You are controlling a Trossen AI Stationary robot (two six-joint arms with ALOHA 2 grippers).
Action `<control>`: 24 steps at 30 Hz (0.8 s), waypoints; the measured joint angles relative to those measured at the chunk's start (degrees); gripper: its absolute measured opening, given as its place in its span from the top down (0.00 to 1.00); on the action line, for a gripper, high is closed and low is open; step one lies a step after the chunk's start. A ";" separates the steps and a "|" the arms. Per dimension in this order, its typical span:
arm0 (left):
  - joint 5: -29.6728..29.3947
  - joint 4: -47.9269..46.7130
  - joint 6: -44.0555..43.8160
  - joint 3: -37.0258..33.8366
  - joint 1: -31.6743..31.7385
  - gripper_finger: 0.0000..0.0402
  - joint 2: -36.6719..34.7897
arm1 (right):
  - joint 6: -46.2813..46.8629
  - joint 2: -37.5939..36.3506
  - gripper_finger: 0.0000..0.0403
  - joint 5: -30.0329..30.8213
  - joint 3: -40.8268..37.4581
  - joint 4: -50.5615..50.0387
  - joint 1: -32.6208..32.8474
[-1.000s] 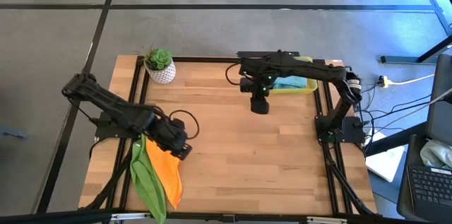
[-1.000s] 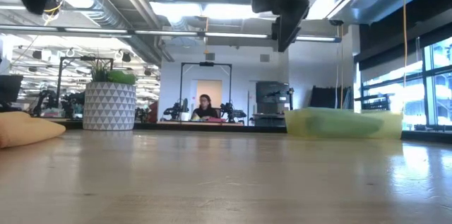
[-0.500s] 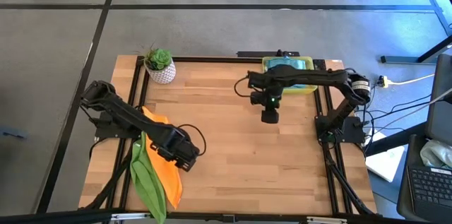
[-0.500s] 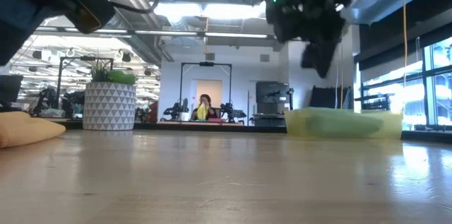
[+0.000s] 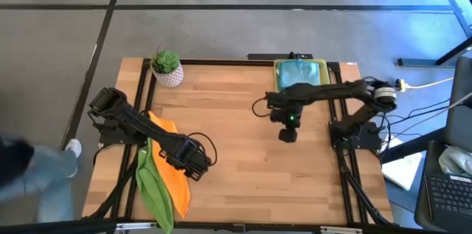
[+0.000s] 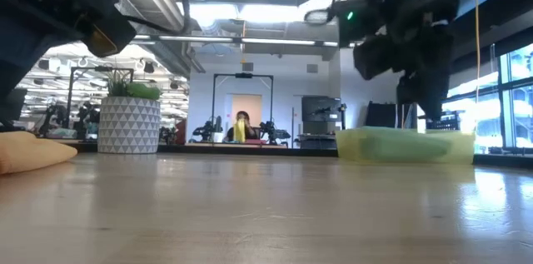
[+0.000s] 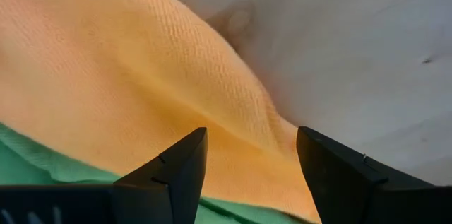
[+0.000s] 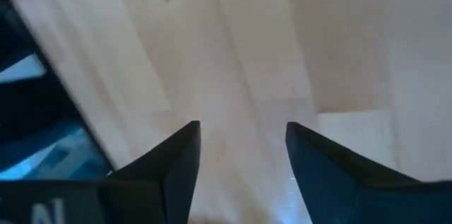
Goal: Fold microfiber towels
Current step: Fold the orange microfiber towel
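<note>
my left gripper [image 7: 251, 171] is hanging partly open right over the orange towel [image 5: 171, 171] at the table's left, while the right gripper [image 5: 287, 135], fingers apart and empty, is well off mid-table.

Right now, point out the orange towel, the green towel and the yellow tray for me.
orange towel [image 5: 171, 179]: high view, middle of the visible cloth.
green towel [image 5: 151, 186]: high view, middle of the long fold.
yellow tray [image 6: 350, 144]: low view, left part of its near wall.
</note>
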 joint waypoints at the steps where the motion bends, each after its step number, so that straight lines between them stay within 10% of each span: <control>1: -0.25 -0.07 0.25 -0.02 0.00 0.47 0.13 | 2.17 -1.69 0.48 1.83 -0.63 0.74 0.65; 12: -0.94 0.13 7.51 -0.02 0.11 0.47 0.33 | 30.72 -24.17 0.56 12.24 -10.85 17.99 9.68; 24: -5.15 -0.78 0.07 -0.02 -2.69 0.48 0.84 | 49.10 -26.79 0.56 21.70 -11.02 23.67 24.44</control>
